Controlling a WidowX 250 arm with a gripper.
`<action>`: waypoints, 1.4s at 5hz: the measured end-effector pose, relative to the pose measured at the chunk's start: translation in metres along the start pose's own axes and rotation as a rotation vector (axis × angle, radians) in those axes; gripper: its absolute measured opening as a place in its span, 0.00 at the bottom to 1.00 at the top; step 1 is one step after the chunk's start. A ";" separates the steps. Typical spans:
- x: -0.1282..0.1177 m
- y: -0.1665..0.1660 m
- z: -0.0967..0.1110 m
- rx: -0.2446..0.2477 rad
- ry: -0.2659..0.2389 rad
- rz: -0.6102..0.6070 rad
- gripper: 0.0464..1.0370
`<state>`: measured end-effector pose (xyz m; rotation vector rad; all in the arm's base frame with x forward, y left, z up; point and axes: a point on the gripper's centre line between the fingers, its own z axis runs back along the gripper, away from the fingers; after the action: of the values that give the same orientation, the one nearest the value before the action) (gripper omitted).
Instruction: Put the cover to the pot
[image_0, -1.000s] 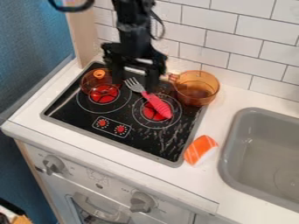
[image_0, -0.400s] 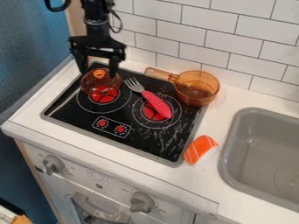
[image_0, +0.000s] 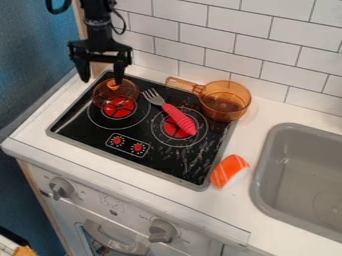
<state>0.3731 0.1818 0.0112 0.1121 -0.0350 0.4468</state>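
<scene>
The black gripper (image_0: 101, 80) hangs over the back left of the stove, open, its two fingers spread wide and nothing between them. Just below it lies the clear orange-brown cover (image_0: 116, 94) with an orange knob, on the back left burner. One finger is close to the knob; whether they touch I cannot tell. The amber pot (image_0: 226, 101) stands uncovered at the stove's back right corner, its handle pointing left.
A fork with a pink handle (image_0: 178, 119) lies across the middle of the black stove top (image_0: 87, 132). An orange and white sushi toy (image_0: 230, 171) sits on the counter between stove and grey sink (image_0: 264, 165). A tiled wall (image_0: 267, 45) rises behind.
The gripper has moved left, from above the fork to over the cover, most of the way in the first half second. The cover, pot and fork have stayed in place.
</scene>
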 end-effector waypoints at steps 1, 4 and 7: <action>0.001 -0.004 -0.007 -0.019 0.006 -0.024 0.96; 0.011 -0.009 -0.018 -0.125 -0.064 -0.008 0.66; -0.002 -0.002 -0.016 -0.084 -0.064 0.009 0.34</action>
<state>0.3729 0.1807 -0.0048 0.0433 -0.1172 0.4500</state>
